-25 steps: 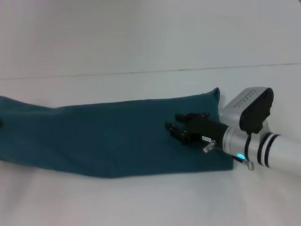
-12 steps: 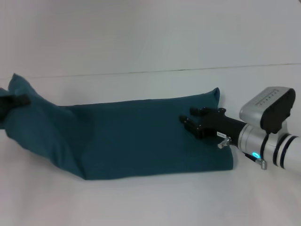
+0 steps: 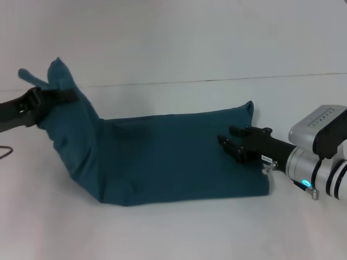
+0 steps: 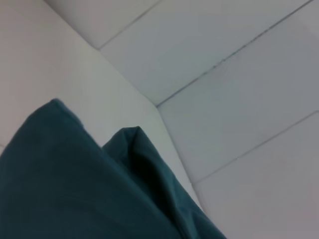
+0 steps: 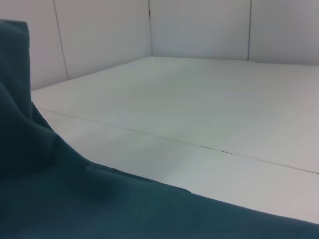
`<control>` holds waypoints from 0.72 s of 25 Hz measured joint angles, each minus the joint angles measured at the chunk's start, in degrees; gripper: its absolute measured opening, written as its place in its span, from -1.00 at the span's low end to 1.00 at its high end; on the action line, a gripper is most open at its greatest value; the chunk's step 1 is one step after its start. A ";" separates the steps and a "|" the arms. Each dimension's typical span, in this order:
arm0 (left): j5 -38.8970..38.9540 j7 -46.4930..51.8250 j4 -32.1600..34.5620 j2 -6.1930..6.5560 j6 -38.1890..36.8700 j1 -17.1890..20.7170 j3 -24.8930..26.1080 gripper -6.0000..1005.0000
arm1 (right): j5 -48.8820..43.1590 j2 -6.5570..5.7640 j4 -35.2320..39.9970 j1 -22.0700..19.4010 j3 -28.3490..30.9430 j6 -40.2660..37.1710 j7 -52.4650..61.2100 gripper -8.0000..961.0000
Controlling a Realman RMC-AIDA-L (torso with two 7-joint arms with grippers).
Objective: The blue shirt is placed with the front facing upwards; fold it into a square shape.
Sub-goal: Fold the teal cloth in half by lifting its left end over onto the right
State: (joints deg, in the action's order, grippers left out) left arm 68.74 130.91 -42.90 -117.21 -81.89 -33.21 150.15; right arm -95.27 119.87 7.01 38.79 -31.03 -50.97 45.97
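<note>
Teal cotton, soft and limp: the blue shirt (image 3: pixel 162 157) looks light, drapes and sags wherever it hangs free, and should crease easily, so we judge it best taken by pinching an edge or corner through all its layers at once. It lies on the white table (image 3: pixel 179 233) already narrowed into a long band, plain side up, with no lettering showing. Its long axis runs left to right, and the right end lies flat with a small corner peaking at the far side. Our left gripper (image 3: pixel 46 96) is clenched on the left end and holds it up above the table, so that end rises in a slope and points up and to the far left. Our right gripper (image 3: pixel 238 145) rests over the right end; we cannot tell whether it is released or clenched.
</note>
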 joint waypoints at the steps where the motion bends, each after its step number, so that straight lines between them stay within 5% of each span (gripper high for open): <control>1: 0.00 0.02 0.00 -0.18 0.00 -0.27 -0.14 -0.83 | 0.00 0.00 0.06 -0.12 0.01 0.00 0.00 -0.12; 18: -0.01 -0.06 -0.15 -3.27 0.61 -5.87 -2.10 -0.83 | 1.51 -0.16 1.49 -2.66 0.44 -0.09 0.00 -0.12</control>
State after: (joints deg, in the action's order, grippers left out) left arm 68.73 130.85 -43.05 -120.48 -81.28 -39.08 148.04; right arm -93.76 119.71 8.50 36.13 -30.59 -51.07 45.97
